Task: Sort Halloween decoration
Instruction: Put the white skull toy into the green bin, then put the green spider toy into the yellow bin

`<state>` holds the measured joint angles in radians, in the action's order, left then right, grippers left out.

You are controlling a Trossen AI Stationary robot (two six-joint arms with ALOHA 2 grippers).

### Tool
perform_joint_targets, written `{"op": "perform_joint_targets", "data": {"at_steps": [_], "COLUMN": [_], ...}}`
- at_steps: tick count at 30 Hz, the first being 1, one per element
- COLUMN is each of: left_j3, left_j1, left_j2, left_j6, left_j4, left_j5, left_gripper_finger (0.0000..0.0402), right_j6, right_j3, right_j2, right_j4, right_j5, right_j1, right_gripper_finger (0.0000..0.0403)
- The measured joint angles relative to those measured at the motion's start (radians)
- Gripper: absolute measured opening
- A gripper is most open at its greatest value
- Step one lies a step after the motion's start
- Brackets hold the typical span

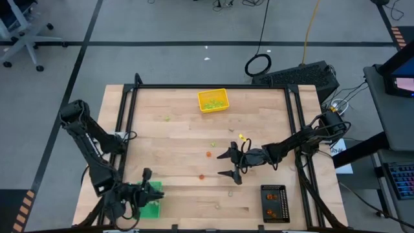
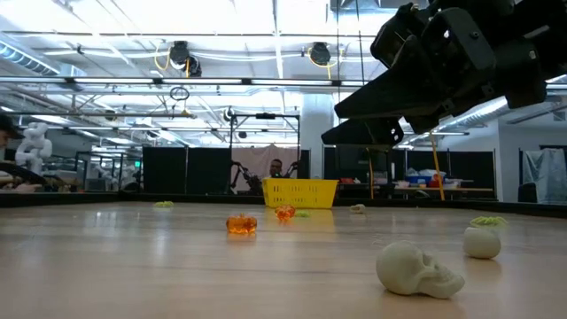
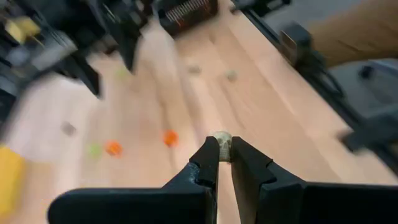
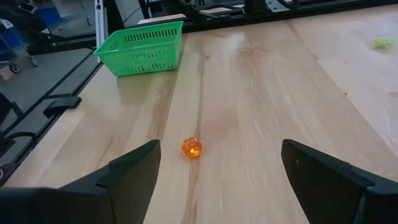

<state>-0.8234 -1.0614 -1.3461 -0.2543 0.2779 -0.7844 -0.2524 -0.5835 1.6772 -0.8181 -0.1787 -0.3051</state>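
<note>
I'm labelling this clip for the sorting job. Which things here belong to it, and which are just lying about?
Job:
orange pieces
pale skull piece
beige piece in the left gripper
open right gripper
yellow tray
green tray
black tray

Lying about:
cable loop
office chair

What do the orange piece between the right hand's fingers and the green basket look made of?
Orange piece: probably translucent plastic or resin, since it glows and catches glints. Green basket: looks like moulded plastic, with slotted lattice walls and a matte finish. Both are judged by look only.
</note>
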Motion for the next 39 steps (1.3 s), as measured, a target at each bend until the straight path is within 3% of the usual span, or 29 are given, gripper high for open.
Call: {"op": "perform_joint_targets", "data": {"at_steps": [10, 15, 23, 29, 39], "left_j3": [0.0, 0.0, 0.0, 0.0, 0.0], "left_j1": [-0.057, -0.053, -0.036, -0.017, -0.018], "left_j2": [-0.001, -0.003, -0.003, -0.003, -0.003], "left_j6": [-0.594, -0.772, -0.792, -0.891, -0.916], "left_j4": [0.249, 0.318, 0.334, 0.335, 0.338], "left_j5": [0.321, 0.448, 0.459, 0.458, 0.396], "left_gripper_finger": [0.0026, 0.0026, 0.0026, 0.0029, 0.0102], "right_j6": [-0.006, 0.001, 0.003, 0.012, 0.041], "right_j3": [0.0, 0.0, 0.0, 0.0, 0.0], "right_j2": [0.0, 0.0, 0.0, 0.0, 0.0], "right_j4": [0.0, 0.0, 0.001, 0.01, 0.052], "right_j5": [0.0, -0.001, -0.002, -0.003, -0.093], "right_j1": [-0.011, -0.011, -0.011, -0.011, -0.011], "right_gripper_finger": [0.0322, 0.0322, 0.0322, 0.0322, 0.0312]}}
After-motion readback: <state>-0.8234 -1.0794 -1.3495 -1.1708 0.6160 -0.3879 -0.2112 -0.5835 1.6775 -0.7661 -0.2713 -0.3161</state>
